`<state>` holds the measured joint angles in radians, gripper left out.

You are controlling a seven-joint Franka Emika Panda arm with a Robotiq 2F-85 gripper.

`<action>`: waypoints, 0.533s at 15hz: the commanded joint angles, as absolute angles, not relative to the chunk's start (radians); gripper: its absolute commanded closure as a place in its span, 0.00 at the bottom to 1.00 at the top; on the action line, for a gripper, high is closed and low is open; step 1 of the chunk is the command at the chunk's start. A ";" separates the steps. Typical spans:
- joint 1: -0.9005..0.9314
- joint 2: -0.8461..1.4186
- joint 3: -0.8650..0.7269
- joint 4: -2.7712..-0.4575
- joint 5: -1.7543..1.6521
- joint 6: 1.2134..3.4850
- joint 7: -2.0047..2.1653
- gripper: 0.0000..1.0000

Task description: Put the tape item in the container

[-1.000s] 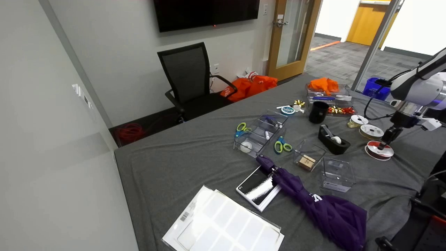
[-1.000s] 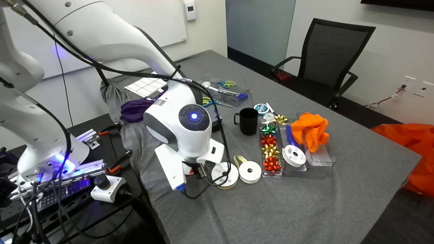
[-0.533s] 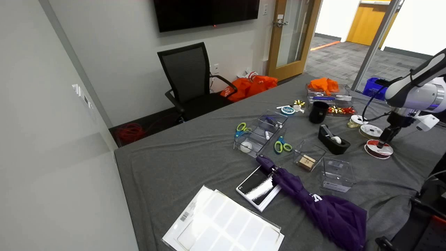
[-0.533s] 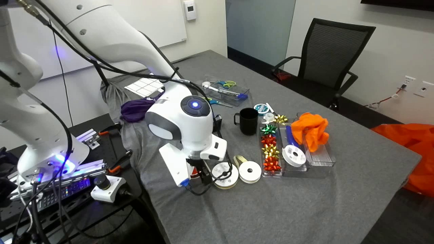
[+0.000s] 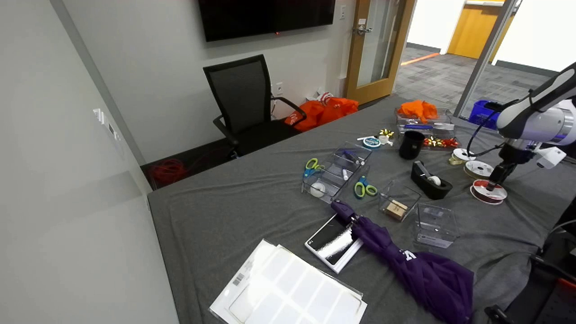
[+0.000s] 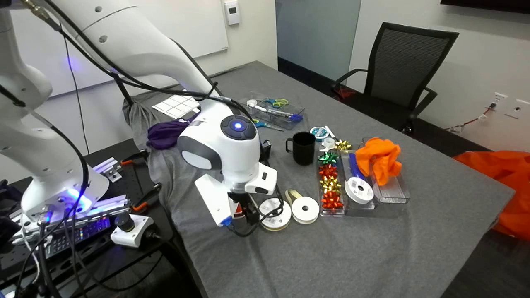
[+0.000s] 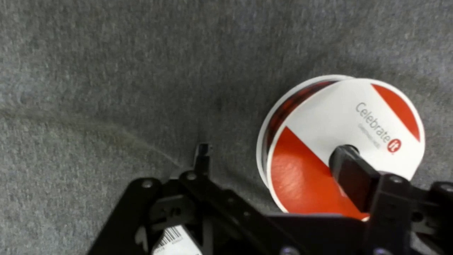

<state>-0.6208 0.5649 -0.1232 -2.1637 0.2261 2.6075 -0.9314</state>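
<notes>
The tape item, a flat round roll with a white and red face (image 7: 304,170), lies on the grey cloth at the right of the wrist view. It also shows in an exterior view (image 5: 497,194), and a red sliver of it (image 6: 238,210) shows under the arm. My gripper (image 7: 273,150) is open. One finger's tip is at the roll's centre hole, how deep I cannot tell. The other finger is outside the roll's rim, over the cloth. The container, a small clear plastic tray (image 5: 436,225), stands left of and nearer than the roll in an exterior view.
Two white rolls (image 5: 479,169) sit close behind the tape item. A black tape dispenser (image 5: 429,182), a clear tray with a wooden block (image 5: 396,209) and a purple umbrella (image 5: 418,270) lie near the container. A black mug (image 6: 303,147) stands farther off.
The arm has turned and shifted slightly, then nearly stopped. In an exterior view the finger and the roll have moved a little to the left and up. The container has not moved.
</notes>
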 commanded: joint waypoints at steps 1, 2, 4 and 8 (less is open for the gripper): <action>-0.630 0.563 -0.105 -2.193 0.214 2.644 -0.927 0.44; -0.629 0.556 -0.103 -2.197 0.215 2.643 -0.928 0.50; -0.629 0.542 -0.097 -2.207 0.218 2.642 -0.931 0.66; -0.633 0.540 -0.092 -2.207 0.226 2.645 -0.935 0.81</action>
